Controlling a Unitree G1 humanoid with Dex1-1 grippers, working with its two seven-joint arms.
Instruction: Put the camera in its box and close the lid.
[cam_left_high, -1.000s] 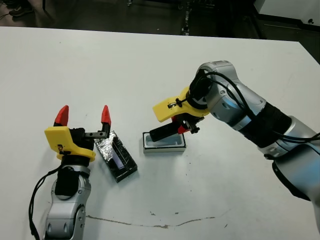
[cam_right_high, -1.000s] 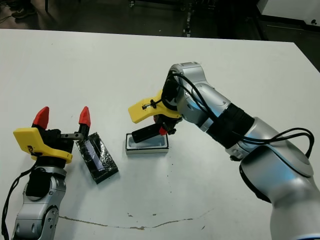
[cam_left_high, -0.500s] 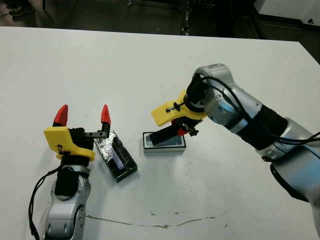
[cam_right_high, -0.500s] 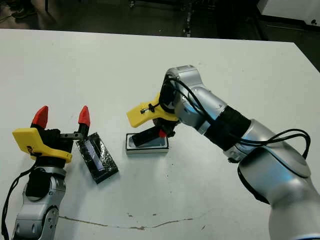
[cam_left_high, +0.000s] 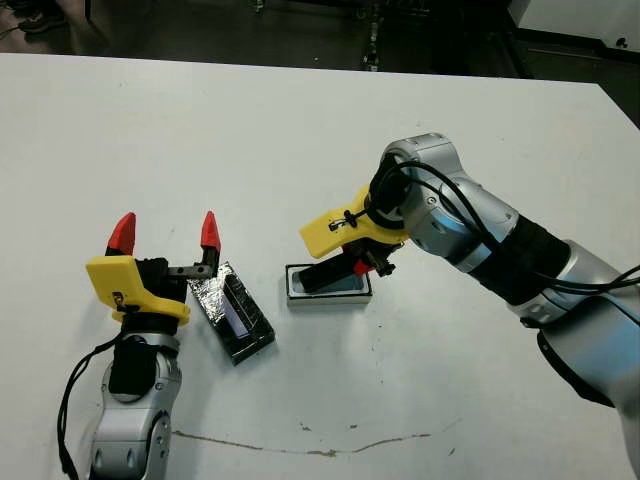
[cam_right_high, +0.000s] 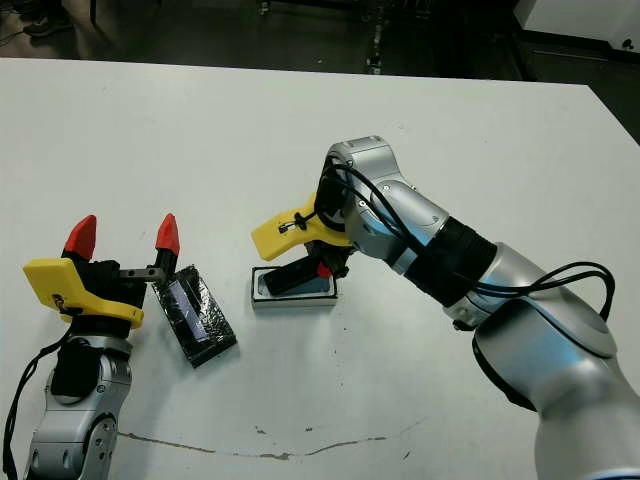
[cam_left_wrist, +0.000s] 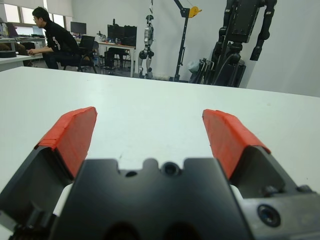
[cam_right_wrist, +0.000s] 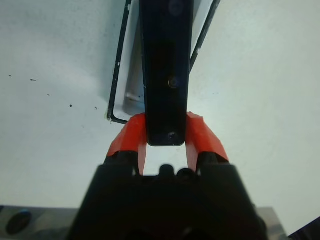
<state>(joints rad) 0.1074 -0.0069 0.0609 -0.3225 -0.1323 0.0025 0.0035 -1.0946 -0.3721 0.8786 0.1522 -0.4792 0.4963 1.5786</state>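
White worktop (cam_left_high: 300, 120) fills the scene, bare apart from the task's things near its middle and a faint scuff line at the near edge; dark floor and equipment lie beyond the far edge. The right hand (cam_right_wrist: 165, 134) is clamped on the slim glossy black bar of a camera (cam_right_wrist: 165, 70), pinching one end while the other end dips tilted into the small oblong white-walled box with a thin dark rim (cam_left_high: 329, 284). The step in hand looks like seating the camera: next it likely needs levelling along the box's length and lowering between the walls before release, with little slack at either end. The left hand (cam_left_high: 165, 232) is spread wide and empty, hovering just beside the flat black crinkly foil-shiny lid with a pale purple strip (cam_left_high: 233, 312), which lies near the box on its left. Plenty of open worktop surrounds both, far from any edge.
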